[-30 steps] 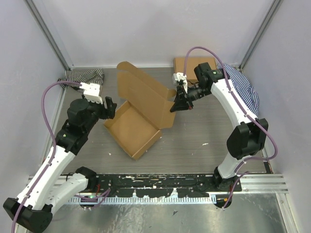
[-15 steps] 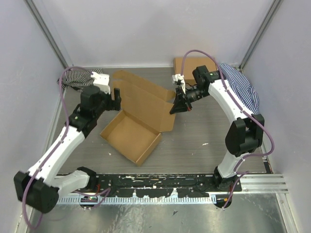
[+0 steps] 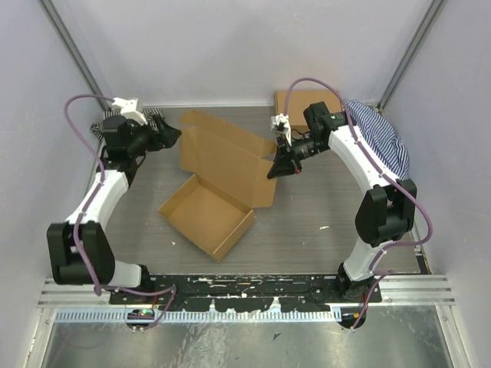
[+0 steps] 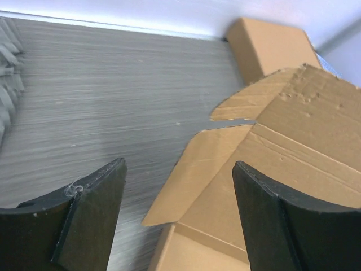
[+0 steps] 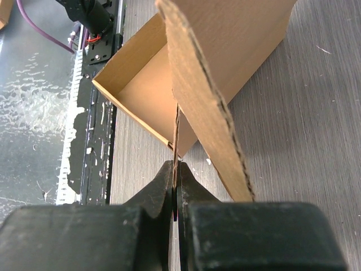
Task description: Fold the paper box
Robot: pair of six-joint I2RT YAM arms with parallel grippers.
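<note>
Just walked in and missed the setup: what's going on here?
Two robot arms are folding a paper box. Its tray part is already formed and the lid panel stands raised. The right gripper is shut on a thin flap at the lid's side. The left gripper hangs open near the lid's left edge, holding nothing.

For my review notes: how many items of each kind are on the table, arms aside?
Brown cardboard boxes: 2 (open die-cut paper box, closed ready-made box)
Striped fabric cloths: 2 (back-left cloth, back-right cloth)
Total: 4
</note>
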